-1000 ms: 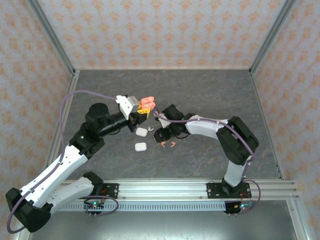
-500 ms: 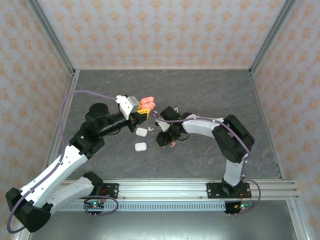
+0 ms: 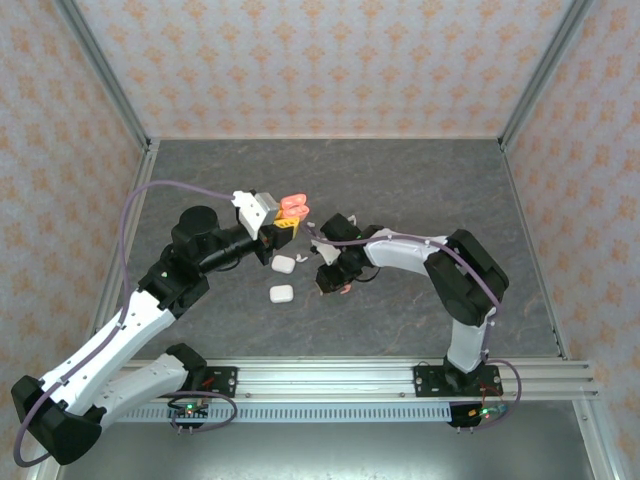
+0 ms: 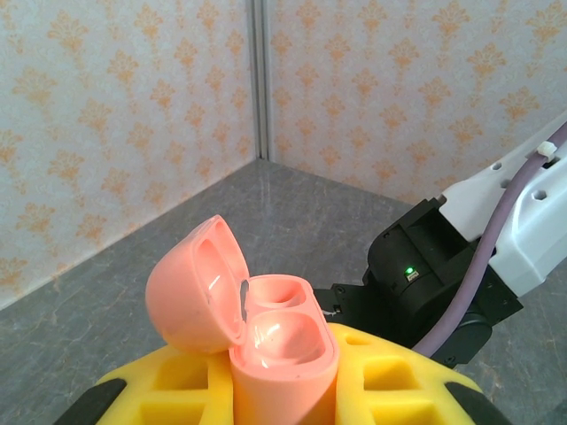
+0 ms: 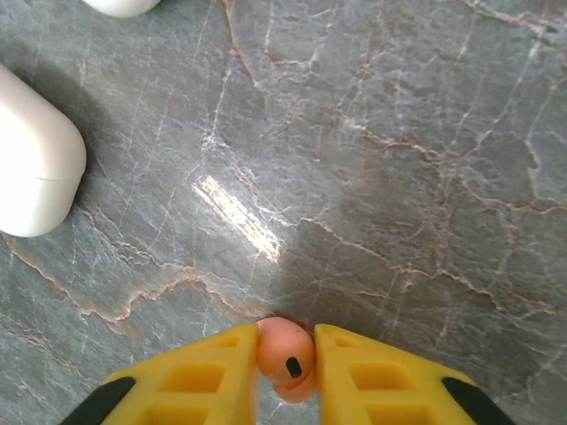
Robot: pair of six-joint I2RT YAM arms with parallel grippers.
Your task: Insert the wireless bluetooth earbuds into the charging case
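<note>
Currently your right claw (image 5: 285, 332) is pinching a coral earbud (image 5: 285, 359) down at the table (image 5: 399, 177), while your left claw (image 4: 283, 385) is gripping the open coral charging case (image 4: 270, 332) aloft. You are needing a steady lift, stem pointing into a socket.

earbud (image 5: 285, 359): stem hidden between right gripper (image 5: 285, 336) fingers | white case (image 5: 31, 168): cut by left edge | second case (image 5: 120, 4): mostly past top edge | pink case (image 4: 266, 345): base cut by bottom edge | top view: white speck (image 3: 299, 258), maybe an earbud, too small to tell
</note>
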